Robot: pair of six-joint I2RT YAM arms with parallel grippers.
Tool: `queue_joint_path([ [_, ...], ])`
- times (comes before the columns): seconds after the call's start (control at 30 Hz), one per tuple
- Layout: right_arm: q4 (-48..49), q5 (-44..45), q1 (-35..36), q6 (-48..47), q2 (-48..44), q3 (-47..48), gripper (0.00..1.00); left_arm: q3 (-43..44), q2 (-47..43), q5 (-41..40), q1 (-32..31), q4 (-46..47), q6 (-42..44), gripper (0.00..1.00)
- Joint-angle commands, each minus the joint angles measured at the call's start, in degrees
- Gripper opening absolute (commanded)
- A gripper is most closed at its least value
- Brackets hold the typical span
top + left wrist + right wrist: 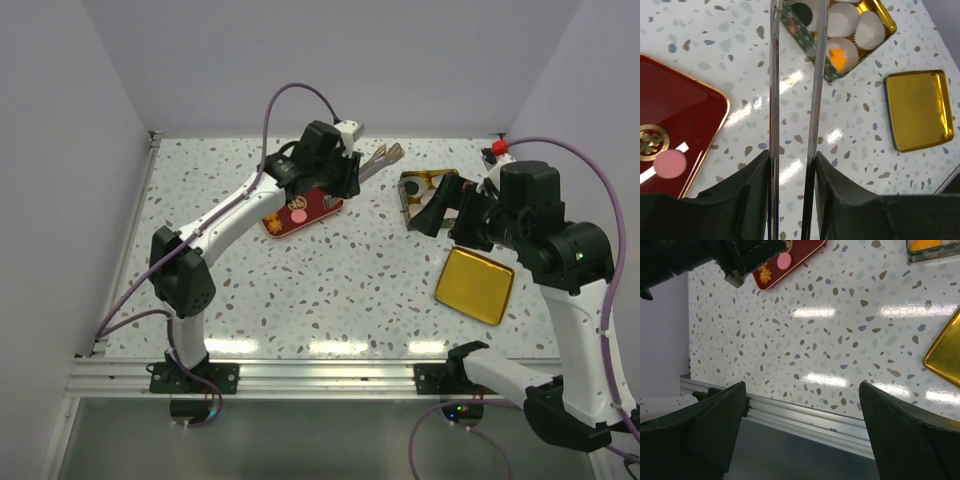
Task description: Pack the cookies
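Nearest, the gold lid (474, 284) lies at four o'clock. The right gripper (449, 208) hangs spread wide beside the tin (412, 187). The left gripper (375, 163) holds the metal tongs, its fingers closed on them. A pink cookie (297, 215) sits on the red tray (322, 210) at eleven; an orange cookie (838, 57) sits in the tin.

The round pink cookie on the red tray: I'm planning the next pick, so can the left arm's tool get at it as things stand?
Probably yes. The round pink cookie lies bare on the glossy red tray, nothing over it. The left tool, holding metal tongs, hovers beside the tray and would need to move back over the cookie and come down to it.
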Motion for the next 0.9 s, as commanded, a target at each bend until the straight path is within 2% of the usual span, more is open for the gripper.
queue_joint_path([
  [0.0,-3.6,0.6,-0.1,0.8,-1.1,3.1,0.99,4.2,3.0,5.5,-2.5,8.3,-2.1,0.28],
  [0.13,-6.6,2.0,-0.2,1.0,-2.8,3.4,0.99,7.1,7.4,6.9,-5.1,10.2,-4.5,0.28],
  [0.4,-12.2,4.8,-0.2,0.9,-7.2,3.7,0.99,7.9,14.4,11.5,-6.1,17.7,-10.8,0.27],
  [0.87,-14.8,6.9,-0.2,-0.1,-8.4,4.6,0.99,14.0,22.6,13.8,-6.8,16.7,-13.0,0.29],
])
